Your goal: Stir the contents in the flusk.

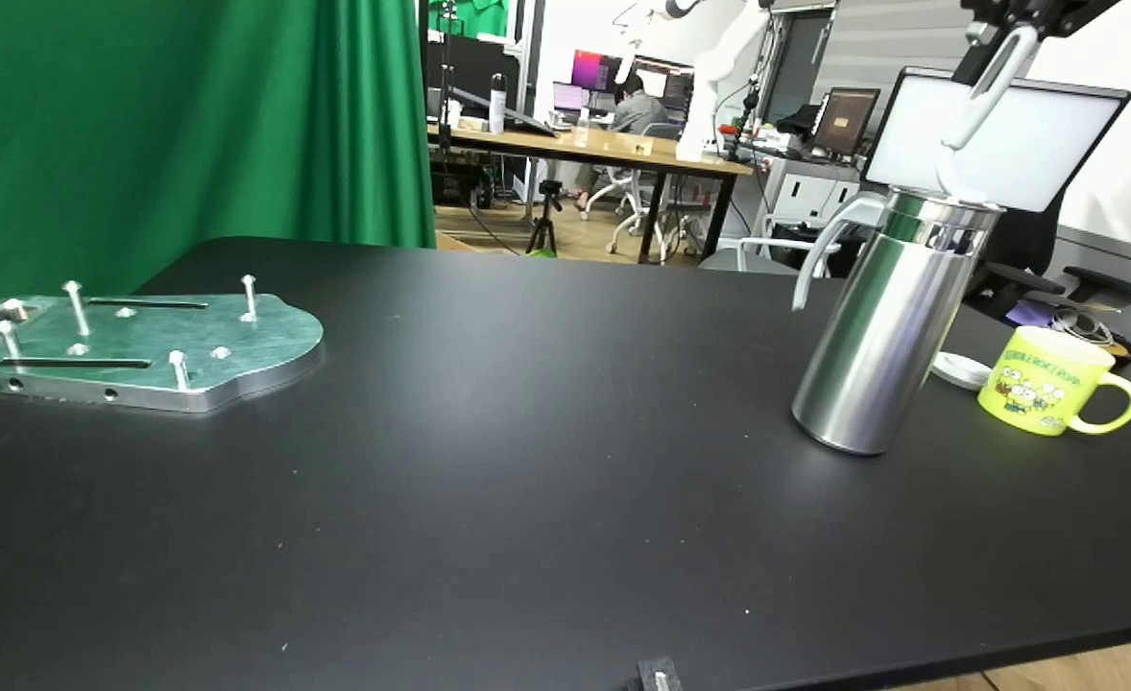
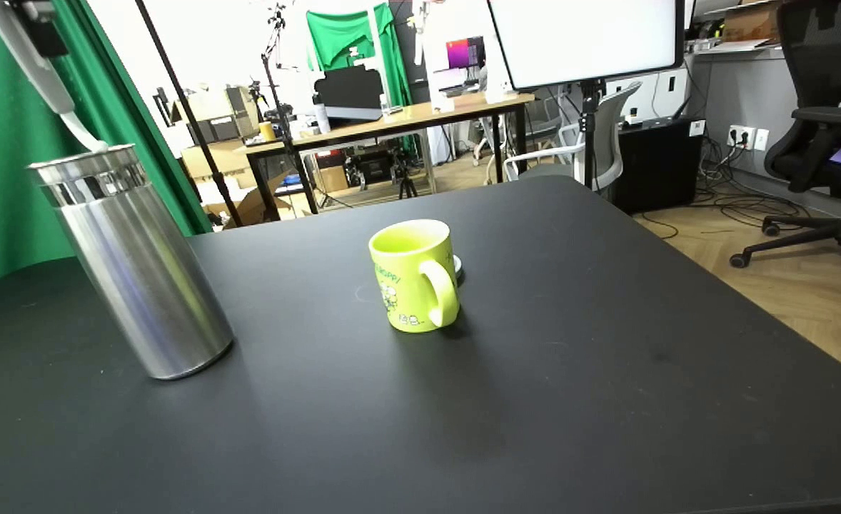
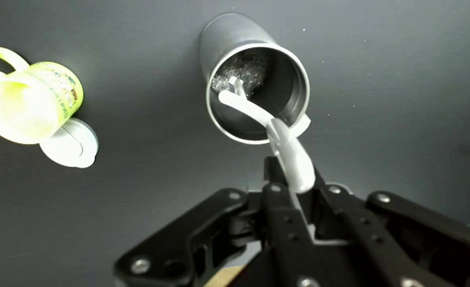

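Observation:
The flusk is a tall steel flask standing on the black table. It also shows in an exterior view and, from above, in the wrist view. My gripper is above and beside its mouth, shut on the handle of a white and grey stirring utensil. The utensil slants down through the flusk's mouth, and its lower end is inside. In the exterior views that end is hidden by the wall. The wrist view shows shiny, speckled contents at the bottom. The gripper is partly cut off in both exterior views.
A yellow-green mug stands beside the flusk, with a white lid lying next to it. A green metal plate with upright posts lies at the left side of the table. A monitor stands behind the table.

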{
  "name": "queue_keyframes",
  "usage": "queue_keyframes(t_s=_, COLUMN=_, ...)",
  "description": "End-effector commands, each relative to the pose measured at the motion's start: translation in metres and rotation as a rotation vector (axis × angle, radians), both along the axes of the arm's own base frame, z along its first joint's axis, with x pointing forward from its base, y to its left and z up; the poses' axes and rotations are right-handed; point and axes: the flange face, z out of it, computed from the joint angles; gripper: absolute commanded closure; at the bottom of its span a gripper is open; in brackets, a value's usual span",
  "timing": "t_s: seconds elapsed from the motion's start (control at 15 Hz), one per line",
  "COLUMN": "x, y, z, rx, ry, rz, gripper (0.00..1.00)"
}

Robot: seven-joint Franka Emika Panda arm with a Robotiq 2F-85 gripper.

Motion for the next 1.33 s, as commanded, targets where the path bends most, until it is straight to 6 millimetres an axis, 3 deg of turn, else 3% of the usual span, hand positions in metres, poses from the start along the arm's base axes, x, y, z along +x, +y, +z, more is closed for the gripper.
queue_keyframes(t_s=0.0, x=-0.005, y=-0.017, z=0.038, rx=0.015, ry=-0.05, rz=-0.011, gripper=0.96)
queue_keyframes(t_s=0.2, x=-0.007, y=-0.023, z=0.051, rx=0.015, ry=-0.073, rz=-0.01, gripper=0.96)
queue_keyframes(t_s=0.33, x=-0.005, y=-0.021, z=0.045, rx=0.017, ry=-0.072, rz=0.004, gripper=0.96)
queue_keyframes(t_s=0.87, x=0.005, y=0.017, z=-0.037, rx=0.032, ry=0.053, rz=0.116, gripper=0.96)
queue_keyframes(t_s=1.27, x=0.01, y=0.025, z=-0.056, rx=0.021, ry=0.083, rz=0.156, gripper=0.96)
